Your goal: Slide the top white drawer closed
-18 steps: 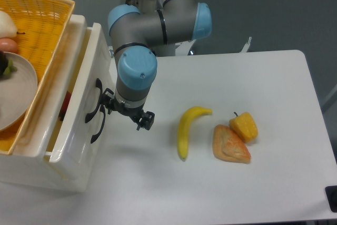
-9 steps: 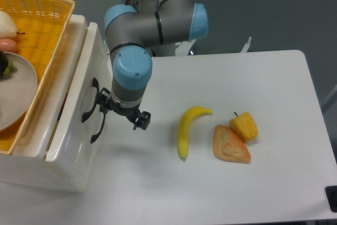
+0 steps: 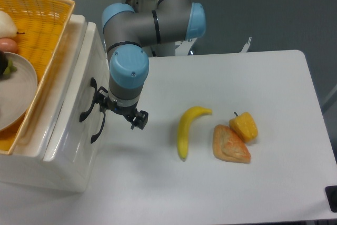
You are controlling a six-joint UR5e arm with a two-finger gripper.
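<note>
A: Nearest the camera?

B: Bare table (image 3: 221, 193). A little further back lie the bread (image 3: 230, 144), the banana (image 3: 188, 128) and the yellow pepper (image 3: 245, 126), all three where they lay a second ago.

A: And the gripper?

B: The gripper (image 3: 120, 113) hangs at the cabinet (image 3: 63, 167) front, just beside the handles. It has shifted left since the earlier frames. One finger (image 3: 138, 120) shows on the table side; the other is against the drawer front, by the handle (image 3: 87, 100). The jaws are open.

A: The top drawer?

B: The top drawer (image 3: 79, 85) sits at the upper left of the cabinet, under the basket (image 3: 37, 40). Its front has moved in: a second ago a wide gap showed red inside, and now that gap is nearly gone, with the front close to flush with the lower drawer (image 3: 92, 146).

A: Behind that?

B: The basket on top holds a plate (image 3: 16, 93), unchanged. The arm (image 3: 152, 22) reaches down from the back edge.
</note>
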